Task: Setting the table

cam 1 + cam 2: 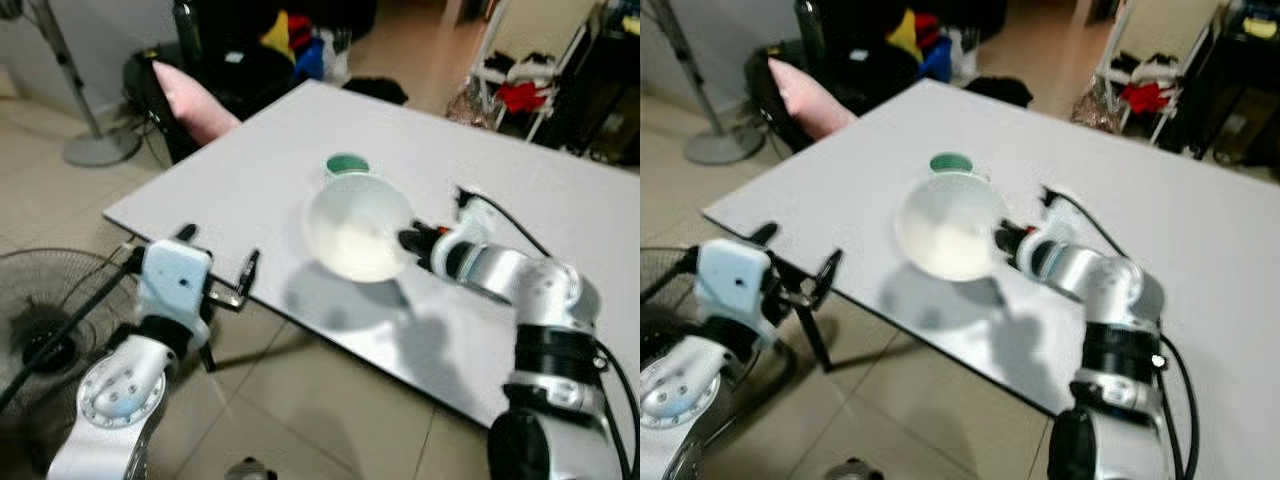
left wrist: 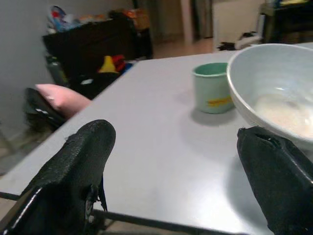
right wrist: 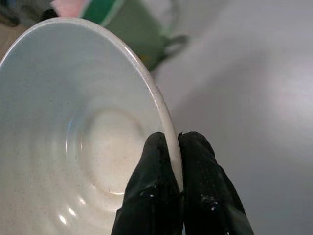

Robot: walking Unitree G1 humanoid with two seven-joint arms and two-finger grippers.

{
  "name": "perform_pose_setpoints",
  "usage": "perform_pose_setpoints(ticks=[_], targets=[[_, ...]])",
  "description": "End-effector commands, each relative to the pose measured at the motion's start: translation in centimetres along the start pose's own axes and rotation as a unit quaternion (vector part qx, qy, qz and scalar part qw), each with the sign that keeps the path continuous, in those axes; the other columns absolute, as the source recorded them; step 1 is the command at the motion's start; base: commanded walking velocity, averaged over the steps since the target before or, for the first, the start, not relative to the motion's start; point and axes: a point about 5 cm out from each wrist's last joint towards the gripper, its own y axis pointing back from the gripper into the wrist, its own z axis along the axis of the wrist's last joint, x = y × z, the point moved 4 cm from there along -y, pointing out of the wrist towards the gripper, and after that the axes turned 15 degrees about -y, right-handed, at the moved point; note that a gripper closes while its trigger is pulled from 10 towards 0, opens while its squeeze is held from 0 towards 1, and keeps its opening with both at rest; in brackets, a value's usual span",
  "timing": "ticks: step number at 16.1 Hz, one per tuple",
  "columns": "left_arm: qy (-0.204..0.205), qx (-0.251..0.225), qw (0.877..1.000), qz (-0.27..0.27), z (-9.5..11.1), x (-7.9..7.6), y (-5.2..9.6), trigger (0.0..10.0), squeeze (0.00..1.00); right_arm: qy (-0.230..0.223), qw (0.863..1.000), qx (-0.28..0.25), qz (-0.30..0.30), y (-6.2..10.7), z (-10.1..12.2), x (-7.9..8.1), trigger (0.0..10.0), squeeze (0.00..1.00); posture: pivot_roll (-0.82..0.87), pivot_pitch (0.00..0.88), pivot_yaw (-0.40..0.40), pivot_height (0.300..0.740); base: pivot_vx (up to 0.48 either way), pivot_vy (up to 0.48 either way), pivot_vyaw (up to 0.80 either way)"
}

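Right gripper clamps the white bowl's rim above the grey table, near the green mug; left gripper spread at the table's edge, tiled floor below

Cup just behind bowl on table

White bowl; green cup with a yellow mark; grey table; pink cushion.
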Motion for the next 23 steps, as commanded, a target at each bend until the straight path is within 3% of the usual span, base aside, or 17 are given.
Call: perform_pose_setpoints(ticks=[1,4,9,19,22,23], targets=[[0.0,-0.006,1.0,-0.018,0.4,-0.3,0.0,10.0,0.0,-0.004,1.0,-0.006,0.016,0.2,0.9,1.1,10.0,0.0,0.04,0.0,-0.03,0.74,0.0,0.0,0.0],[-0.008,-0.006,0.996,-0.086,0.3,-1.6,0.0,10.0,0.0,-0.043,0.999,0.0,-0.025,-0.9,1.7,-0.3,10.0,0.0,0.03,0.0,-0.022,0.74,0.0,0.0,0.0],[-0.01,-0.012,0.993,-0.117,0.6,-2.0,-0.4,10.0,0.0,-0.097,0.994,-0.017,-0.048,-2.2,3.0,-0.6,10.0,0.0,0.02,0.021,-0.002,0.74,0.0,0.0,0.0],[-0.01,-0.011,0.99,-0.139,0.8,-2.8,-0.5,10.0,0.0,-0.06,0.986,-0.098,-0.122,-2.7,6.5,-1.8,10.0,0.0,0.02,0.038,0.001,0.74,0.0,0.0,0.0],[-0.005,-0.016,0.989,-0.147,1.1,-3.0,-0.6,10.0,0.0,-0.059,0.987,-0.093,-0.117,-2.8,6.4,-1.5,10.0,0.0,0.02,0.043,0.0,0.74,0.0,0.0,0.0],[0.008,-0.026,0.986,-0.163,1.5,-3.4,-0.4,10.0,0.0,-0.062,0.987,-0.094,-0.115,-2.8,6.5,-1.3,10.0,0.26,0.02,0.043,-0.002,0.74,0.0,0.0,0.0]])
